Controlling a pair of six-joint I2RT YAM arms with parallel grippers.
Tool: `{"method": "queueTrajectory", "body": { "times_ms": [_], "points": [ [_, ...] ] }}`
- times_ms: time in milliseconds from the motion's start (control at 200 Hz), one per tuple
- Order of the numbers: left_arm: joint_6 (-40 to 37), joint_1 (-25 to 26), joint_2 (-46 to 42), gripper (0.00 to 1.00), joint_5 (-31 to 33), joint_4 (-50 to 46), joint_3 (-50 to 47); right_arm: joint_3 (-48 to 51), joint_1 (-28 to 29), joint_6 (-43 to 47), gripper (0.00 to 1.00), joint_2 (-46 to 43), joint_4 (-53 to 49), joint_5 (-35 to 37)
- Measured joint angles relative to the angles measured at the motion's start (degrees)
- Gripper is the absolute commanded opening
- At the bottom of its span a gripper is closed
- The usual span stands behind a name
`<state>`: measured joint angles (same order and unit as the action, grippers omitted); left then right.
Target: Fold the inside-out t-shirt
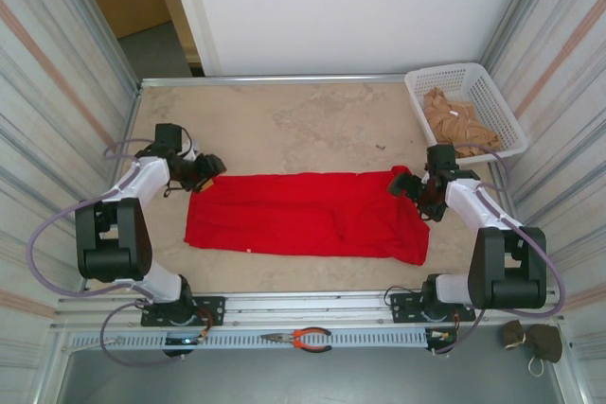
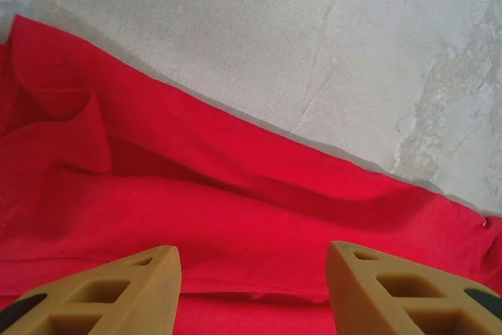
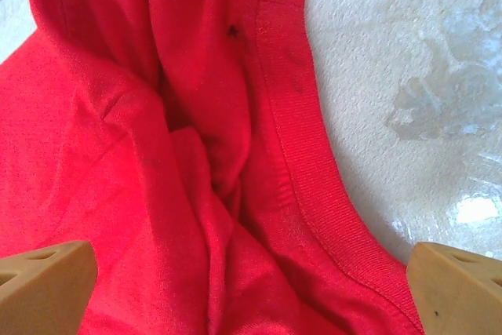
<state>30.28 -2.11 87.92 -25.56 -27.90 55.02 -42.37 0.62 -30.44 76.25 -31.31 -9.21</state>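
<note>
Overhead, the inside-out t-shirt [image 1: 308, 215] lies as a long red band across the middle of the surface [image 1: 284, 120], its long edges running left to right. The left claw [image 1: 210, 169] stands at the band's far left corner and the right claw [image 1: 405, 184] at its far right corner. Each is released, fingers apart, with cloth beneath them and nothing grasped.

The left end lies fairly flat, with one shallow ridge along the far edge. The right end is bunched: the right wrist view shows deep creases beside a ribbed, stitched band [image 3: 314, 170] that borders bare surface.

The step in hand appears to be a grasp of the two far corners ahead of the next fold. Done well, each claw would descend on the edge itself, pinch every layer there, and rise at an equal pace with its partner so the band is taut and square. The crumpled right end probably needs drawing outward first.

No print, brand or care label is legible; a small dark speck [image 3: 233, 30] marks the cloth. A white basket [image 1: 445, 69] holding tan cloth [image 1: 459, 120] sits at the far right corner.
</note>
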Motion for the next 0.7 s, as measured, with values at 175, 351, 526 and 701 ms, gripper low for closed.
{"method": "queueTrajectory", "body": {
  "times_ms": [175,351,526,701],
  "points": [
    [0.20,0.00,0.02,0.52,-0.63,1.22,-0.31,0.07,3.48,0.68,1.00,0.15,-0.09,2.23],
    [0.63,0.00,0.04,0.52,-1.27,1.60,-0.42,-0.37,5.27,0.70,1.00,4.70,-1.09,5.49],
    [0.63,0.00,0.04,0.52,-1.62,1.68,-0.42,-2.86,2.93,0.00,1.00,10.05,-3.72,6.01],
    [0.63,-0.07,0.04,0.52,-1.92,2.03,-0.42,-1.31,-0.50,-0.44,0.85,8.26,-2.34,1.49]
  ]
}}
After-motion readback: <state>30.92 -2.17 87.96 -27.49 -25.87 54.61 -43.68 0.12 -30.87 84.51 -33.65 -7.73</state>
